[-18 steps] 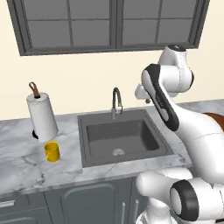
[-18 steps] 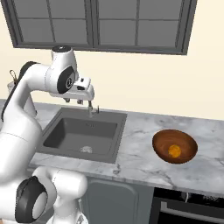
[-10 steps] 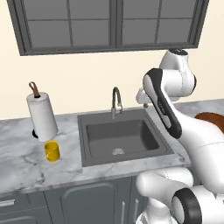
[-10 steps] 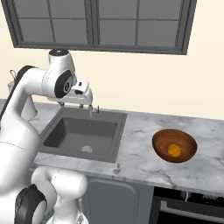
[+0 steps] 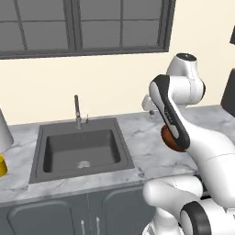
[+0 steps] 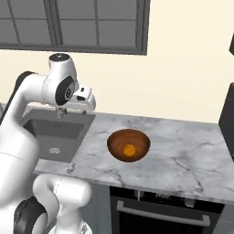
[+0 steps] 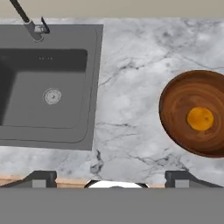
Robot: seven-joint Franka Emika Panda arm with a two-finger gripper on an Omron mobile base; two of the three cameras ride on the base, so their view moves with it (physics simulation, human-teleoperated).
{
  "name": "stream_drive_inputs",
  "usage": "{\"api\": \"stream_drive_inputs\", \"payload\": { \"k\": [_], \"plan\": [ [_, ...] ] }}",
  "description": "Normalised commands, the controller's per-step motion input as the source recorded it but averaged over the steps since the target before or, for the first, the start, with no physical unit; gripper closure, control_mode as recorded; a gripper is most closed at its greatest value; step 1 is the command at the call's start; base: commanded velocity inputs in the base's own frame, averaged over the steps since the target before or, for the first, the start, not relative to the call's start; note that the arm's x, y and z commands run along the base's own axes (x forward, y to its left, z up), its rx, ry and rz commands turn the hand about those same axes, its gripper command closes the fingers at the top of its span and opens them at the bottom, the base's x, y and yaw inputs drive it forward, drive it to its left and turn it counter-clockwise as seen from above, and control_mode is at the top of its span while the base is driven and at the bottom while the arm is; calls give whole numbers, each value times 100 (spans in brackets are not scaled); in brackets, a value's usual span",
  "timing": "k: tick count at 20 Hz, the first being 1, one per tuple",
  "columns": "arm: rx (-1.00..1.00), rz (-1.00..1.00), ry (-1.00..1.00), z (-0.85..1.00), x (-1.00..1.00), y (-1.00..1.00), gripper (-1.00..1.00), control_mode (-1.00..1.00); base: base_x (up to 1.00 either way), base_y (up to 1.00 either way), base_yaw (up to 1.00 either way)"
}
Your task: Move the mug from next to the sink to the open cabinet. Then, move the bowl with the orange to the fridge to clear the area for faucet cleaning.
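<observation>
I've got the counter (image 7: 131, 87) under me, marble, with the sink (image 7: 48, 83) to one side and the bowl (image 7: 194, 113) well apart from it on the other. The bowl sits flat on the stone with the orange (image 7: 200, 118) loose in its bottom. I judge the bowl rigid, glossy and probably slick, too wide to span, so I'd pinch its rim wall, one finger inside and one outside, and keep it level, since the fruit is free to roll. It looks light enough for that hold. The mug (image 5: 2, 166) is a yellow sliver at the edge of the left base view, past the sink. My arm is folded high, the gripper (image 7: 111, 177) above bare counter between sink and bowl, looking straight down, fingers spread wide and holding nothing.
</observation>
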Motion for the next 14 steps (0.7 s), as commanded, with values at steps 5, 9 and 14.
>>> {"api": "stream_drive_inputs", "payload": {
  "k": [5, 9, 14],
  "plan": [
    [0, 0, 0, 0, 0, 0, -100, 100, -30, -100, -2],
    [4, -2, 7, -10, -2, -15, -100, -100, -13, -65, -4],
    [18, -15, 9, -64, 1, -73, -100, -100, 0, 0, 0]
  ]
}}
